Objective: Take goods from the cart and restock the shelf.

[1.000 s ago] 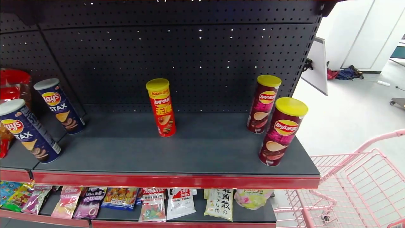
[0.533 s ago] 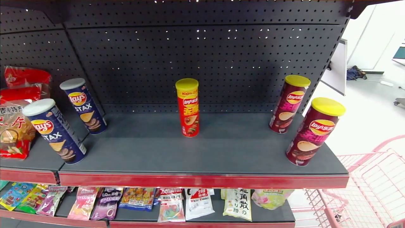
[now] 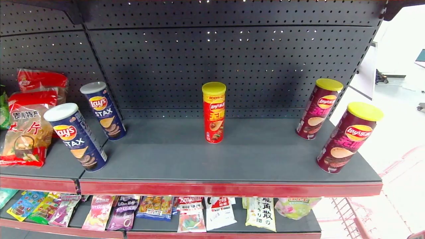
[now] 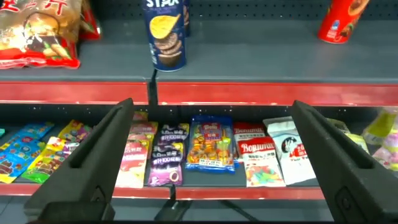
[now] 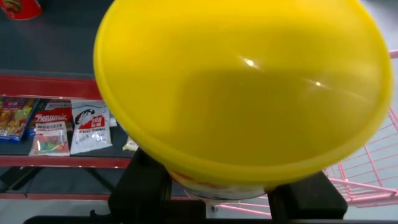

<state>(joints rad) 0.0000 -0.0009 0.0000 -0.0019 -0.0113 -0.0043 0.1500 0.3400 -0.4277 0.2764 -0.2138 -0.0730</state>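
Observation:
In the right wrist view, a chip can with a yellow lid (image 5: pixel 242 81) sits between my right gripper's (image 5: pixel 227 194) fingers, lid toward the camera, so the gripper is shut on it. My left gripper (image 4: pixel 211 158) is open and holds nothing, facing the red edge of the shelf (image 4: pixel 273 93) and the snack bags below. On the dark shelf board (image 3: pixel 186 159) stand a red can (image 3: pixel 213 113) at the middle, two maroon cans (image 3: pixel 347 137) (image 3: pixel 318 109) at the right and two blue cans (image 3: pixel 76 136) (image 3: pixel 103 111) at the left.
Red snack bags (image 3: pixel 28 132) lie on the neighbouring board at far left. Several small snack packets (image 3: pixel 191 215) lie on the lower shelf. The pink wire cart (image 3: pixel 358 222) shows at the lower right corner. Open board lies between the red can and the cans on either side.
The head camera has turned left, so the whole shelf picture has slid right and most of the pink cart has left the frame. The cans themselves have not moved.

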